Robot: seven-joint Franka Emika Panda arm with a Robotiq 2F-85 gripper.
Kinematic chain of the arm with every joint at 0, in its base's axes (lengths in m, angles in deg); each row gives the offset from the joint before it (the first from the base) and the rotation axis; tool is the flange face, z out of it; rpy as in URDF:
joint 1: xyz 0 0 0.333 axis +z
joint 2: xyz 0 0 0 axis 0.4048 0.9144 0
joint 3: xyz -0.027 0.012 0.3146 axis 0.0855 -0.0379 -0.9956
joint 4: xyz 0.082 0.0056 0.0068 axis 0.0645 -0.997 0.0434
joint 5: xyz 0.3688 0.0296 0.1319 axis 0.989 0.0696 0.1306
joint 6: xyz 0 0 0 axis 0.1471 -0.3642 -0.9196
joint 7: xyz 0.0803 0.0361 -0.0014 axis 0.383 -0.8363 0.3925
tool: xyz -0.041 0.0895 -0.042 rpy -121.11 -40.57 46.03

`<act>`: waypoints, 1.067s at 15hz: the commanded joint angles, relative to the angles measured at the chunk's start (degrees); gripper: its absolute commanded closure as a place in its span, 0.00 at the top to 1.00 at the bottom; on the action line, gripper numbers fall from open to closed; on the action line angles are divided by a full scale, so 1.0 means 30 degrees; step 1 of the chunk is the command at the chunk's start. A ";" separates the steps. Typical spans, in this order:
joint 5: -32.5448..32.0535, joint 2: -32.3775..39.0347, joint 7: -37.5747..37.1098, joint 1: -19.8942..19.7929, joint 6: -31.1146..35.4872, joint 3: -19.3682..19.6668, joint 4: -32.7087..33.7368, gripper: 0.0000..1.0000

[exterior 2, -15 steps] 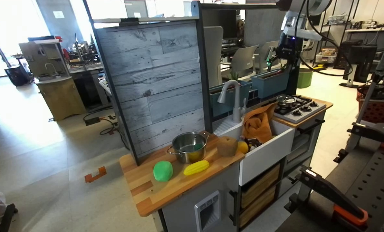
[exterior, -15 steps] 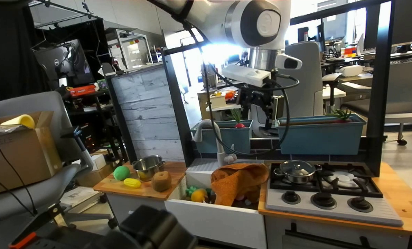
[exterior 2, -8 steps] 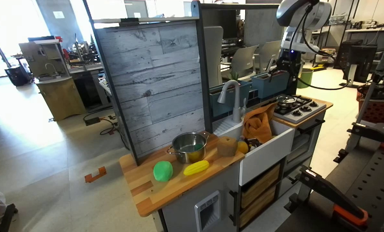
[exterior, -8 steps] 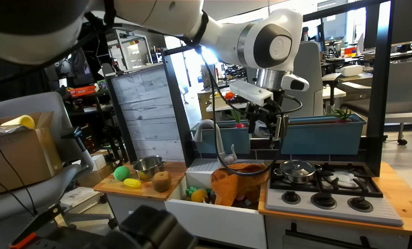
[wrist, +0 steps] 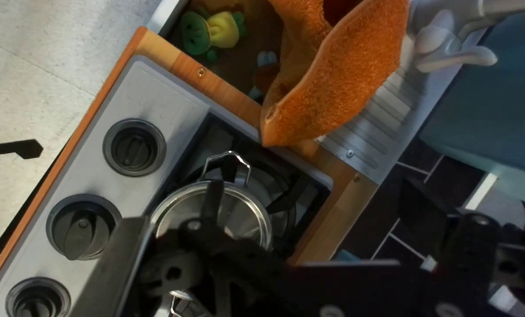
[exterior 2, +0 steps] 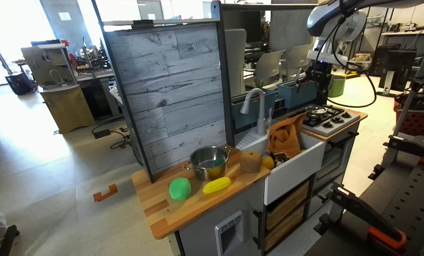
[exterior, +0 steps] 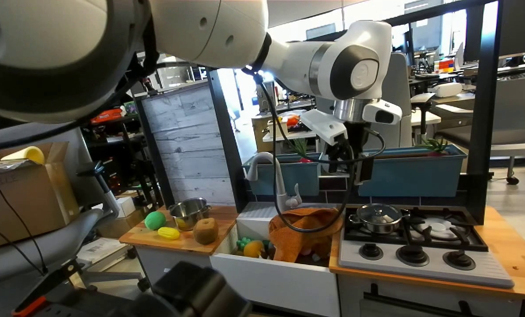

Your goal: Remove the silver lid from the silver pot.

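Observation:
The silver pot [exterior: 380, 227] stands on the stove's left burner in an exterior view, with the clear-topped, silver-rimmed lid [exterior: 371, 214] on it. Both exterior views show the pot [exterior 2: 316, 115] and lid [exterior 2: 315, 108]. In the wrist view the lid [wrist: 240, 211] lies partly hidden behind a finger and linkage; a wire pot handle [wrist: 227, 154] shows above it. My gripper [exterior: 348, 171] is open and empty, above and a little left of the pot, near the blue planters. Its fingers are wide apart in the wrist view [wrist: 284, 215].
An orange towel [exterior: 304, 231] hangs in the sink beside the stove. The faucet [exterior: 275, 176] and blue planters [exterior: 412, 176] stand behind. A lidless pot [exterior 2: 209, 163], green ball [exterior 2: 180, 188], yellow corn [exterior 2: 216, 185] and brown object [exterior 2: 251, 161] sit on the far counter.
The arm has come down and the gripper has moved lower and rightward in an exterior view, closer to the stove. The pot and lid have not moved.

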 commanded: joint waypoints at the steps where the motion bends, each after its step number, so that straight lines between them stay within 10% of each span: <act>1: -0.0691 0.1474 -0.2098 -0.0230 0.0358 0.0142 0.2074 1.00; 16: -0.4053 0.1056 -0.9480 0.0212 0.3785 0.2461 -0.0734 1.00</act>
